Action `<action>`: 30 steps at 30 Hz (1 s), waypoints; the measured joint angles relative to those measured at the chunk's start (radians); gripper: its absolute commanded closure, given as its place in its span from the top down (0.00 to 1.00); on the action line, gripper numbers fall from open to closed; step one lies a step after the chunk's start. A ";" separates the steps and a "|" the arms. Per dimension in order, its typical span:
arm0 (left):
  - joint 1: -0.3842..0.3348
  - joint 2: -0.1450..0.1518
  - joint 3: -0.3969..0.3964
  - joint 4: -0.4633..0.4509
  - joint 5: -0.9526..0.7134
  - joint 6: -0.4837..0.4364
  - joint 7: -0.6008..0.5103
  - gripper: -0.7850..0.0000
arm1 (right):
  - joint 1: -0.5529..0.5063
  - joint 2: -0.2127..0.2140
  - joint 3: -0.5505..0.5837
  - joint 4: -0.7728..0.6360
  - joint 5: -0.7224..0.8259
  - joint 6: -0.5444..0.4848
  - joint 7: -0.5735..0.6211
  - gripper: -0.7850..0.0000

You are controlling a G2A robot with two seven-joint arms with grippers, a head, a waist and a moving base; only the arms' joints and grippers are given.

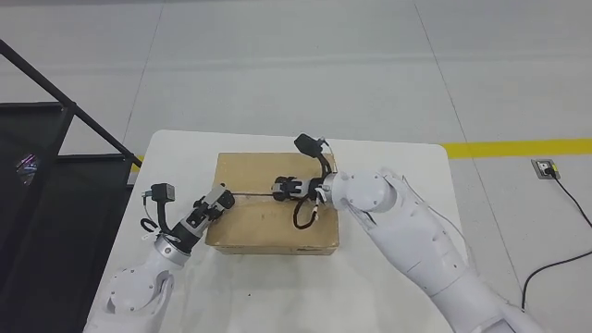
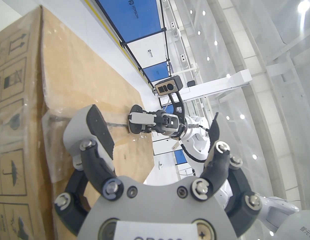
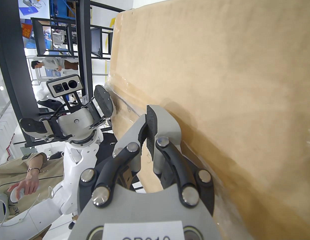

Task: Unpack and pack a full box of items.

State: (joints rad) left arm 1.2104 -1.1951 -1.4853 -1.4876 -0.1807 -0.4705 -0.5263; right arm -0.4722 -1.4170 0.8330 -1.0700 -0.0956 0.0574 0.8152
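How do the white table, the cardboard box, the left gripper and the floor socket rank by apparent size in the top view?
1. white table
2. cardboard box
3. left gripper
4. floor socket

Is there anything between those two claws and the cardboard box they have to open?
Nothing visible. The left gripper is open at the taped edge of the box; the right gripper is shut, tips at the top seam, with clear tape over that seam.
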 measured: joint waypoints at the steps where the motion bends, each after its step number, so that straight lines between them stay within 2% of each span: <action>1: 0.000 0.000 0.000 0.000 0.000 0.000 0.000 1.00 | -0.007 0.005 0.010 -0.011 -0.009 0.011 0.002 0.00; 17: 0.010 0.004 -0.005 0.001 -0.004 -0.007 0.007 1.00 | -0.150 0.086 0.211 -0.225 -0.115 0.138 0.087 0.00; 23: 0.038 0.012 -0.057 0.003 -0.022 -0.022 0.023 1.00 | -0.191 0.105 0.255 -0.279 -0.138 0.178 0.118 0.00; 30: 0.072 0.020 -0.122 0.035 -0.065 -0.023 0.043 1.00 | -0.191 0.104 0.244 -0.271 -0.132 0.174 0.108 0.00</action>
State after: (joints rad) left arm 1.2825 -1.1755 -1.6076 -1.4521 -0.2460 -0.4936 -0.4831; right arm -0.6632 -1.3129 1.0773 -1.3409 -0.2273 0.2311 0.9232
